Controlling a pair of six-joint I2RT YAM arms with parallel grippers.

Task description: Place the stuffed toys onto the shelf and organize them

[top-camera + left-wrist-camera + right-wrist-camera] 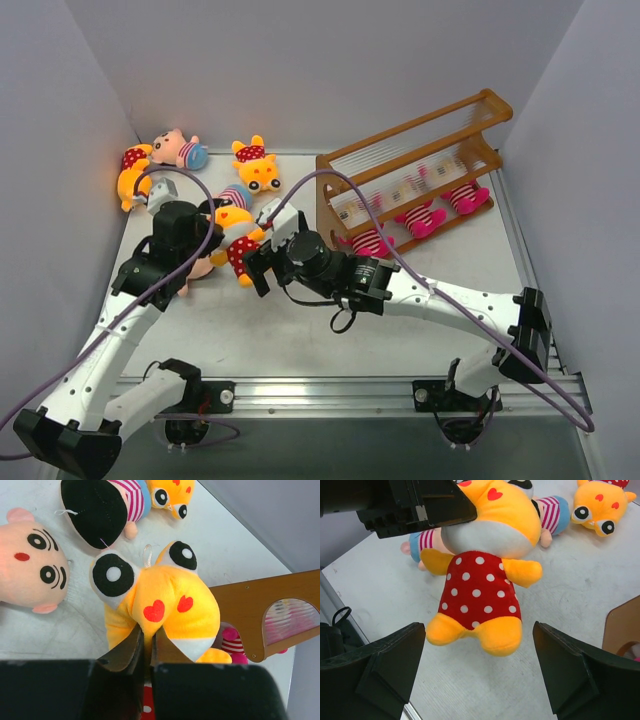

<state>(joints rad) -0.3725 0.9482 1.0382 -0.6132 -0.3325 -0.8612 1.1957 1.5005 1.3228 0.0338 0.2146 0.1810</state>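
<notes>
**Operator:** Where am I with this yellow plush bear in the red polka-dot outfit point(480, 587)?

**Spotter:** Your left gripper point(145, 640) is pinched tight on a fold at the front of its head. The bear hangs from there, feet seemingly off the grey table point(260, 340), near the orange-brown wooden rack with pale rod shelves point(250, 600). Your right gripper point(479, 630) is spread wide, one finger on each side of the bear's legs, touching nothing.

**Operator:** So it's a hand-over?

**Spotter:** I judge so. Bring your right fingers level with the dotted belly, not the feet, and squeeze across the middle so it can't swing. Release on the left only once you see the plush dent. Then carry it upright to a free tier.

**Operator:** And the count?

**Spotter:** Three white-faced, magenta-limbed striped dolls point(420, 218) sit in a row on the low tier. There are three yellow bears: yours, one at the back point(257, 165) and one at the far left point(130, 180). For the boys in striped shirts, I see one at the back point(180, 150) and one behind your bear point(235, 195). What looks like a third is half-hidden under your left arm point(110, 340). That makes nine, if so.
</notes>
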